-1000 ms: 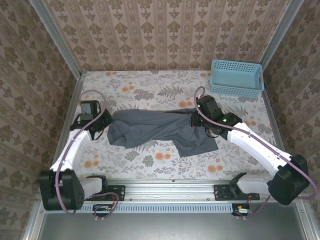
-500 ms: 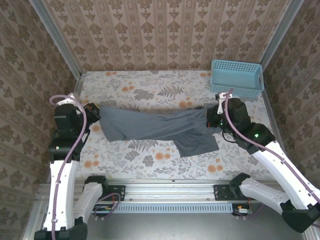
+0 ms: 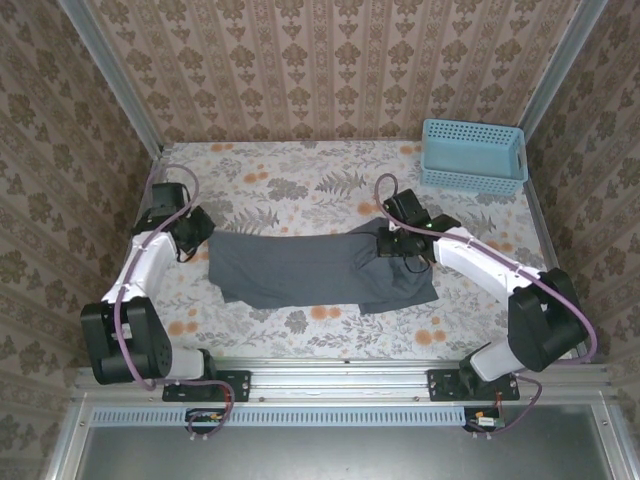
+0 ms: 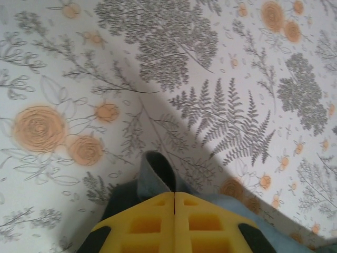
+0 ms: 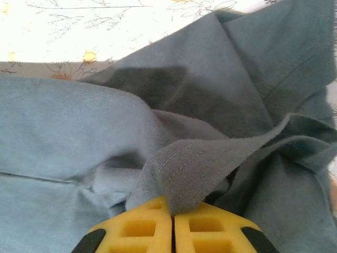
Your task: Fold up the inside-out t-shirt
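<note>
The inside-out t-shirt [image 3: 300,268] is now laid across the middle of the desk [image 3: 300,175] as a broad band running left to right. Half a second ago it was pulled longer between raised arms. It is judged flat enough for a first fold, though the right end is bunched (a flap hangs toward the near edge). A light blue basket [image 3: 473,155] is seen at the far right corner, well apart, so nothing is blocked. The left hand [image 4: 174,196] is clamped on the shirt's left end, and the right hand [image 5: 172,215] on a stitched hem.
</note>
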Robot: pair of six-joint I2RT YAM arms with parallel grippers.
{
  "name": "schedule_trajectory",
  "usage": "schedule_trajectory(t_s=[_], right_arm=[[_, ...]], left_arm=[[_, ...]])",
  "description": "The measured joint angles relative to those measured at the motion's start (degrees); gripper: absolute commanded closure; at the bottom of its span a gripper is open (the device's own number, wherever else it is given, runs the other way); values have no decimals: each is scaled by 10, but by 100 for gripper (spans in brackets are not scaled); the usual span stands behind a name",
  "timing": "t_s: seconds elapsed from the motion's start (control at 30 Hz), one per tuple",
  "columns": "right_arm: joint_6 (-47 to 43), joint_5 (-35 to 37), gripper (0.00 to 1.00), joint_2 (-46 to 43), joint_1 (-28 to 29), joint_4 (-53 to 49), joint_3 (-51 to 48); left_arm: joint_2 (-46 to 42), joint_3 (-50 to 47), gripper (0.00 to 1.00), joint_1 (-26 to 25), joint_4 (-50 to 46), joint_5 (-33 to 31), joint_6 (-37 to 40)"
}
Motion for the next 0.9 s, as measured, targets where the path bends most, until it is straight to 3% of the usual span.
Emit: schedule_trajectory(t_s=[0.2, 0.73, 0.9], right_arm=[[7, -24, 74, 18, -9, 30, 0], [6, -31, 62, 52, -14, 27, 15], [6, -32, 67, 69, -14, 26, 15]], left_arm=[[12, 0, 100, -10, 22, 21, 0], [12, -13, 100, -15, 36, 31, 0], [12, -16, 100, -15, 38, 31, 0]])
